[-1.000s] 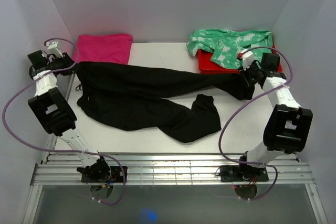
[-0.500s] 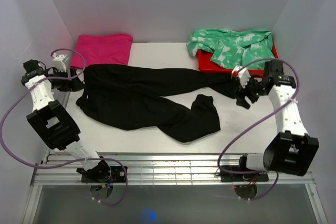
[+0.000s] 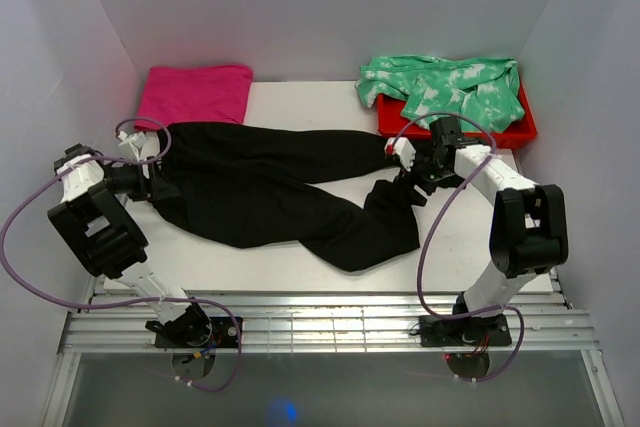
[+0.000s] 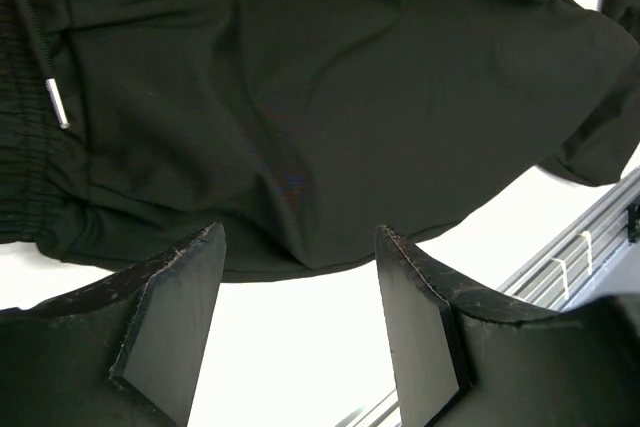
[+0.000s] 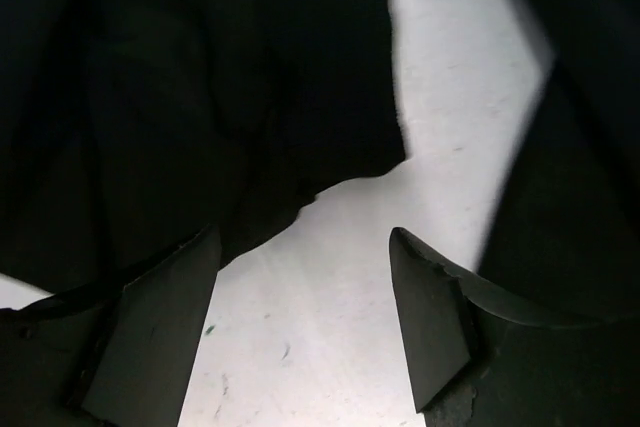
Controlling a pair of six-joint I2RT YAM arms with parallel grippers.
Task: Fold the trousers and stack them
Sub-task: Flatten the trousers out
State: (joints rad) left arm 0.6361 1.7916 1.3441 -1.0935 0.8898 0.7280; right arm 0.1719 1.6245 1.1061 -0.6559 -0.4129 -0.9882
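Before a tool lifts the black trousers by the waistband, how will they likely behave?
Probably floppy: the trousers lie flat with soft creases and one leg bent back, so the legs would likely hang and drag. Likely light for their size; the fabric looks thin. Pushed, they would probably bunch rather than slide.

The trousers (image 3: pixel 270 187) I am to fold lie unfolded on the desk (image 3: pixel 300 267), black and soft, across the middle of the frame. Their elastic waistband (image 3: pixel 170 157) is at the left, with a metal-tipped drawstring (image 4: pixel 45 57). One leg runs straight to the right. The other slants toward the lower right, its cuffed end (image 3: pixel 388 195) doubled back upward.
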